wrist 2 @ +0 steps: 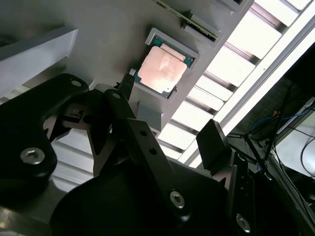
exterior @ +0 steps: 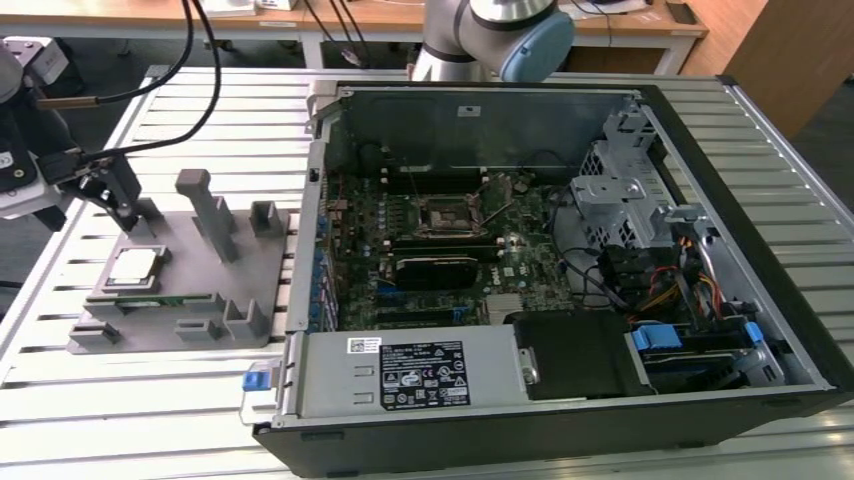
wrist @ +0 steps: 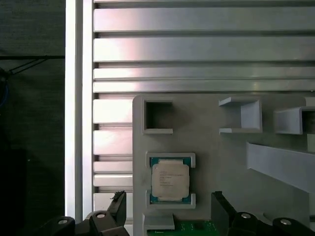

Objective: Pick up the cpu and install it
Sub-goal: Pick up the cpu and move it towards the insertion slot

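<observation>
At the exterior view's left, the fingers (exterior: 124,203) hang spread wide and empty over the grey fixture (exterior: 184,285) on the slatted counter (exterior: 160,400). In both wrist views the cpu (wrist: 170,180) (wrist 2: 161,70) lies flat in its fixture pocket, seen between the spread fingertips, untouched, its faint print unreadable. Rightward, the exterior view takes in the open computer case (exterior: 534,442), its socket frame (exterior: 447,215) and a printed label (exterior: 424,372).

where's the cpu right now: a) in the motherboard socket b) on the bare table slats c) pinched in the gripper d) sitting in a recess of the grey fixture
d: the cpu lies flat in its recess on the grey fixture, and the open gripper is not touching it.
</observation>
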Action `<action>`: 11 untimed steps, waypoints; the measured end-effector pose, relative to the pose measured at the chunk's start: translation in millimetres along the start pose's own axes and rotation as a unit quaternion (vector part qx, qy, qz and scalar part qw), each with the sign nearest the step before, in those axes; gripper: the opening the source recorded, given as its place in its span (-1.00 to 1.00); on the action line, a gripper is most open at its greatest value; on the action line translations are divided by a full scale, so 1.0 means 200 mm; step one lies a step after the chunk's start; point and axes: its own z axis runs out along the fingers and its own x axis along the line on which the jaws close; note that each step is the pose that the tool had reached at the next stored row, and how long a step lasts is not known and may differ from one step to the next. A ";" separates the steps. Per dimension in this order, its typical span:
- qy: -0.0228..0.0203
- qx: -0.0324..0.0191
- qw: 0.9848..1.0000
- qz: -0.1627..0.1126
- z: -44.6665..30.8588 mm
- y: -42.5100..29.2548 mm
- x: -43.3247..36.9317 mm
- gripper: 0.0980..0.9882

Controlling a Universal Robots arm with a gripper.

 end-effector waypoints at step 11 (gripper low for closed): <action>0.000 0.000 1.000 0.000 0.049 -0.015 -0.001 0.68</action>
